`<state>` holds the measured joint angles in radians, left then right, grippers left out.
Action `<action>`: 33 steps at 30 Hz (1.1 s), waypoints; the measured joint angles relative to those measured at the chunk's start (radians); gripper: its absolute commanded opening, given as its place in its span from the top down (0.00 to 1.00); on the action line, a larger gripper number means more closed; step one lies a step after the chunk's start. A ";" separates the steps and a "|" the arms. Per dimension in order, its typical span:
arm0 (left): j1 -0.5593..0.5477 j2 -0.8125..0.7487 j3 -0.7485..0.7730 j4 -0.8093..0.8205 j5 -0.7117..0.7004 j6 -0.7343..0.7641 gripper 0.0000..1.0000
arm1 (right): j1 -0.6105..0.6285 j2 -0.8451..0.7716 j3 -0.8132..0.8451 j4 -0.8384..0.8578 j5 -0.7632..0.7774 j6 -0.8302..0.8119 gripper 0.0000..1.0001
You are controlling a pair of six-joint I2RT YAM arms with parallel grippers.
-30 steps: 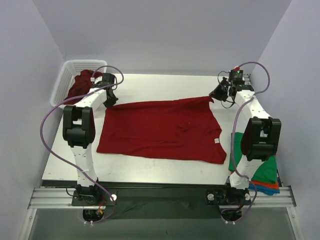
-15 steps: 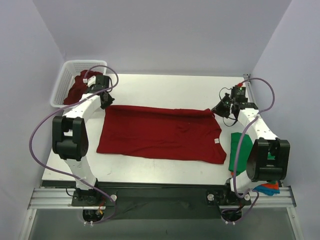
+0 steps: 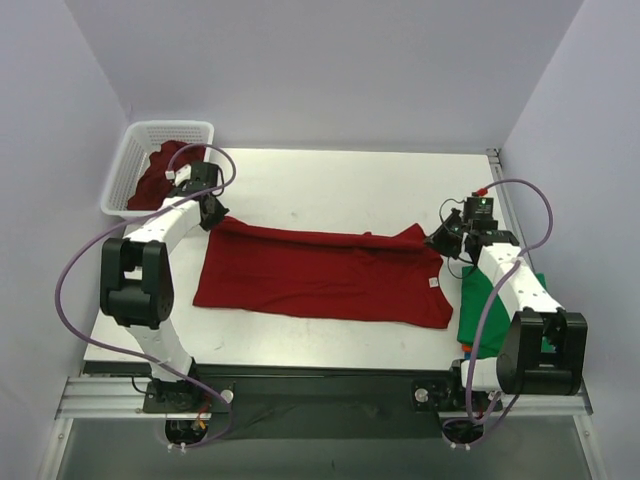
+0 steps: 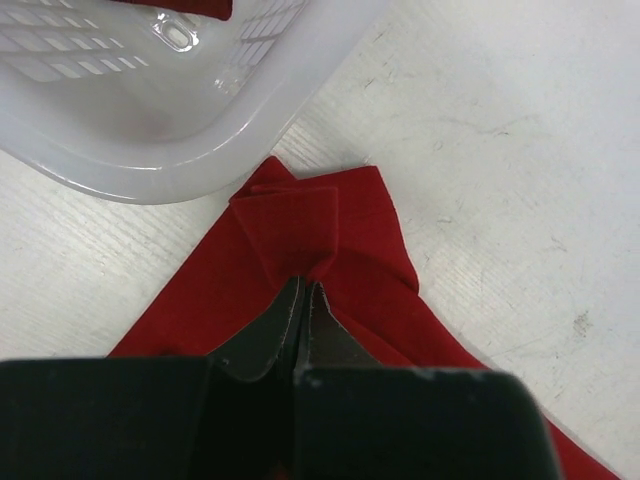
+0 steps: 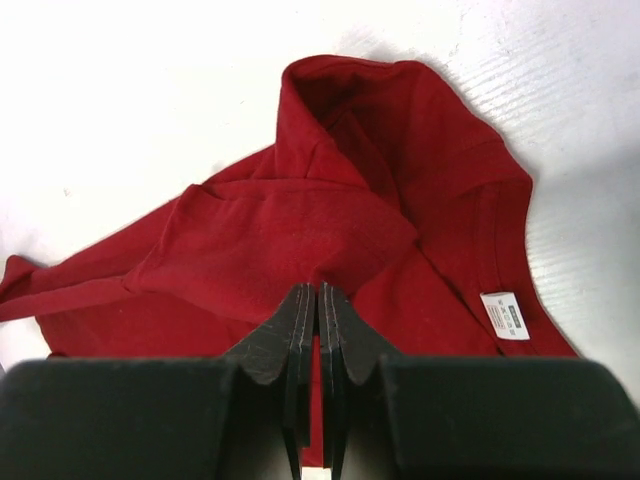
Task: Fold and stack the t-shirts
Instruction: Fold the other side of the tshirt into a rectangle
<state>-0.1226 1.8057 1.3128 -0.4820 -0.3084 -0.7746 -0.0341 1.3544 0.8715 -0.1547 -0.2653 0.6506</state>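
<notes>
Between lilac walls (image 3: 300, 70), a white table (image 3: 340, 185) bears a red t-shirt (image 3: 320, 275).

A white plastic lattice basket (image 3: 122, 178) sits at the far left corner of the white desk (image 3: 340, 185). The desk's top shows faint scuffs. A metal rail (image 3: 320, 388) runs along its near edge.

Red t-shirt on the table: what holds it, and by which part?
Both hold the red t-shirt: left pincer shut on its far left corner, right pincer on the far edge near the collar.
</notes>
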 measured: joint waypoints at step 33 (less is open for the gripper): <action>0.000 -0.219 -0.233 0.034 0.010 -0.032 1.00 | 0.000 -0.223 -0.179 -0.055 0.003 -0.047 1.00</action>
<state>-0.1226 1.5871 1.0794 -0.4477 -0.2985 -0.8066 -0.0341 1.1313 0.6922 -0.2100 -0.2623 0.6041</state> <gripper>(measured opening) 0.025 0.037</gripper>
